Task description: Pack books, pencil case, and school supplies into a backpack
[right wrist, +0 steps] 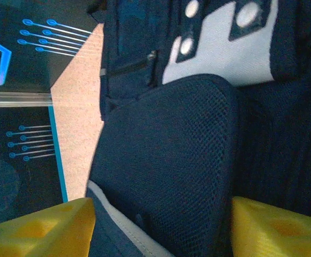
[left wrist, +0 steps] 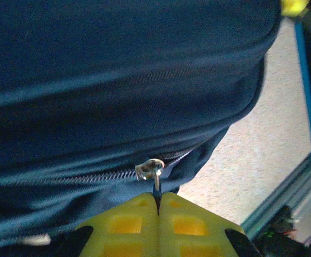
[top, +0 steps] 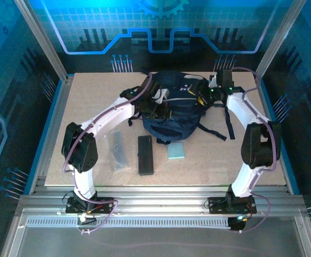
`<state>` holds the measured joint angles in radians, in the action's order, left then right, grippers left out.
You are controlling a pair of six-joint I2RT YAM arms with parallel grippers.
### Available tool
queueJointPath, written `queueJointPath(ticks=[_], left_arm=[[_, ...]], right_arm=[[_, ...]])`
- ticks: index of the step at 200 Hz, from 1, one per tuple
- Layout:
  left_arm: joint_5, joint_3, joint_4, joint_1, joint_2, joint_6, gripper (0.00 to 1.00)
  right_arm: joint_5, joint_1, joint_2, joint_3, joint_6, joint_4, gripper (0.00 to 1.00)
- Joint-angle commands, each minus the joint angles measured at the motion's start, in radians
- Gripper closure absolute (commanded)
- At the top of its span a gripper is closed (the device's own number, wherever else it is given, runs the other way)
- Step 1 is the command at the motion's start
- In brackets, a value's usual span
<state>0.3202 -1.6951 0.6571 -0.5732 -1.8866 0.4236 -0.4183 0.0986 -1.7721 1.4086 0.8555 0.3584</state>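
Left tool [left wrist: 158, 213] on backpack [left wrist: 118, 80] zipper pull [left wrist: 150, 170]

Counting off: one backpack [top: 171, 107], one black pencil case [top: 145, 155], one translucent grey strip [top: 117, 152], one light-blue pad [top: 176, 151], two arms: left arm [top: 110, 118], right arm [top: 245, 111].

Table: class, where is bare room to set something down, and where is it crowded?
Free: the patch between the light-blue pad and right arm; the far-left corner beside the backpack. Crowded: the ruler strip, pencil case and pad row.
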Motion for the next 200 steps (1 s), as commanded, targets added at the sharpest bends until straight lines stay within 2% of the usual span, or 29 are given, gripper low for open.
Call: queueJointPath(ticks=[1,24,50,68,96,110,143,162,170,175,179,190,200], left_arm=[[0.098,-0.113,-0.123,-0.043,-0.043,0.059,1.0],[0.088,-0.137,-0.137,-0.069,-0.076,0.067,1.0],[0.069,-0.123,-0.146,-0.071,-0.088,0.067,1.0],[0.062,-0.117,-0.149,-0.072,-0.091,0.065,1.0],[0.079,-0.114,-0.166,-0.074,-0.101,0.08,1.0],[0.087,-0.116,-0.163,-0.077,-0.102,0.081,1.0],[0.084,-0.091,-0.155,-0.096,-0.079,0.071,1.0],[0.084,-0.065,-0.17,-0.101,-0.067,0.084,1.0],[0.086,-0.059,-0.175,-0.104,-0.063,0.088,1.0],[0.086,-0.052,-0.179,-0.105,-0.059,0.09,1.0],[0.088,-0.045,-0.182,-0.107,-0.056,0.09,1.0],[0.089,-0.03,-0.184,-0.107,-0.048,0.086,1.0],[0.079,-0.016,-0.165,-0.107,-0.037,0.069,1.0]], right_arm=[[-0.09,0.028,0.092,-0.112,0.08,-0.089,0.34],[-0.043,0.055,0.174,-0.188,0.08,-0.074,0.34],[0.218,0.056,0.275,-0.165,-0.07,0.162,0.32],[0.278,0.031,0.356,-0.178,-0.122,0.25,0.3],[0.191,0.017,0.429,-0.247,-0.075,0.243,0.2],[0.098,0.019,0.43,-0.318,0.005,0.145,0.19],[0.011,0.06,0.321,-0.38,0.19,-0.11,0.18],[0.036,0.102,0.255,-0.352,0.236,-0.137,0.2],[0.07,0.112,0.233,-0.349,0.244,-0.138,0.25],[0.084,0.113,0.219,-0.355,0.254,-0.157,0.36],[0.089,0.109,0.207,-0.362,0.265,-0.178,0.51],[0.074,0.096,0.178,-0.385,0.296,-0.249,1.0],[0.06,0.086,0.163,-0.394,0.306,-0.288,1.0]])
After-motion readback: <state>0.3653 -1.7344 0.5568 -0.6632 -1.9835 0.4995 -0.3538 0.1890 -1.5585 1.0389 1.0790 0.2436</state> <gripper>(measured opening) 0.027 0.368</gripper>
